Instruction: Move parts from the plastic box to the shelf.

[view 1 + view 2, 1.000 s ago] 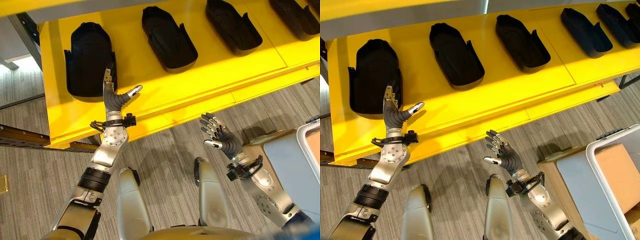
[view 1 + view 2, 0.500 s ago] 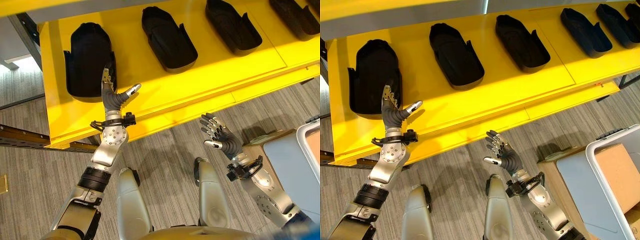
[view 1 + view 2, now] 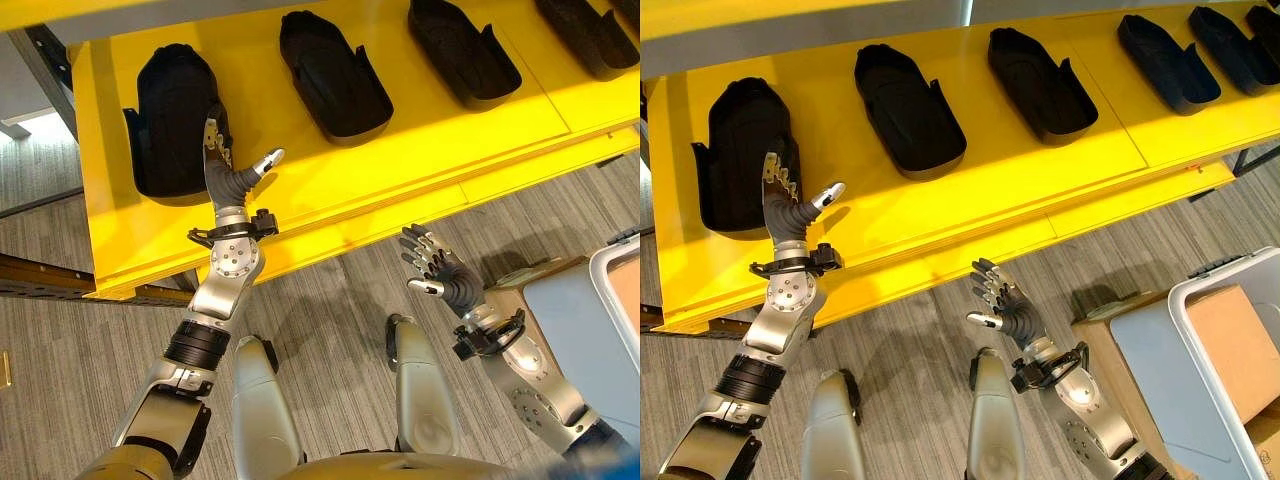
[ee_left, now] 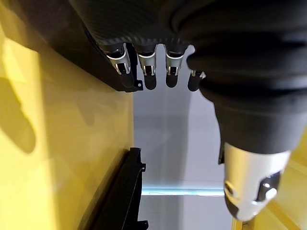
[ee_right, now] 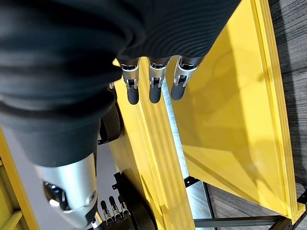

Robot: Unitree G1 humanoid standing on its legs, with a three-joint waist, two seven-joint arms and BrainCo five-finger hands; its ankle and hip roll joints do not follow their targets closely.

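Note:
Several black moulded parts lie in a row on the yellow shelf [image 3: 400,150]. The leftmost part [image 3: 170,115] is the largest. My left hand [image 3: 228,185] is raised over the shelf's front. It is open, its straight fingers [image 4: 146,72] lie along that part's right wall, and the thumb is spread to the right. My right hand [image 3: 440,275] hovers open above the floor, in front of the shelf's edge, holding nothing. The plastic box [image 3: 1230,268] with a white rim sits at the far right.
More black parts [image 3: 330,75] [image 3: 462,50] lie further right on the shelf. A cardboard piece [image 3: 1240,340] lies inside the plastic box. A grey-blue panel [image 3: 1140,370] lies beside it on a brown carton. Grey carpet floor runs between shelf and box.
My left hand has edged further onto the shelf, its fingers now higher along the leftmost part's side. The right hand has stayed where it was.

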